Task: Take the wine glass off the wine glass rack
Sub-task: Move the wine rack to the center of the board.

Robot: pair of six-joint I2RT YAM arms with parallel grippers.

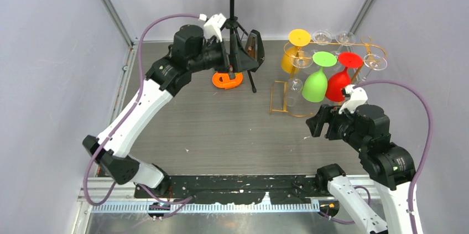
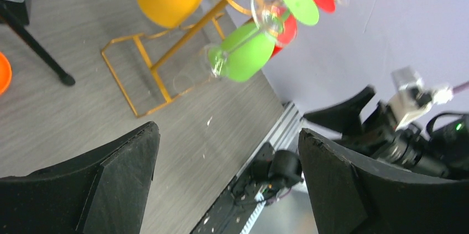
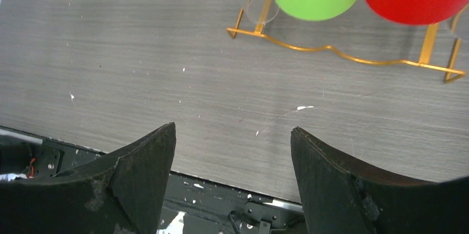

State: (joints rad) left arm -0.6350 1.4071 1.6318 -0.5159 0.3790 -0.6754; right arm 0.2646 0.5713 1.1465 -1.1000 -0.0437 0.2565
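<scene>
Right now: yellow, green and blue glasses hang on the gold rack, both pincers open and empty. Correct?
No blue one: the top view shows a red glass instead. It hangs with the yellow glass and green glass on the gold rack; left pincer and right pincer are open and empty.

Overhead from behind, low wrist views, all sharing wine glass rack (image 2: 188, 36)

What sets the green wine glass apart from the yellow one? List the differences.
Colour: the green wine glass is lime, the yellow wine glass golden. Place: on the wine glass rack, the green one hangs at the near side, the yellow one farther back. Shared: both are opaque and hang upside down.
</scene>
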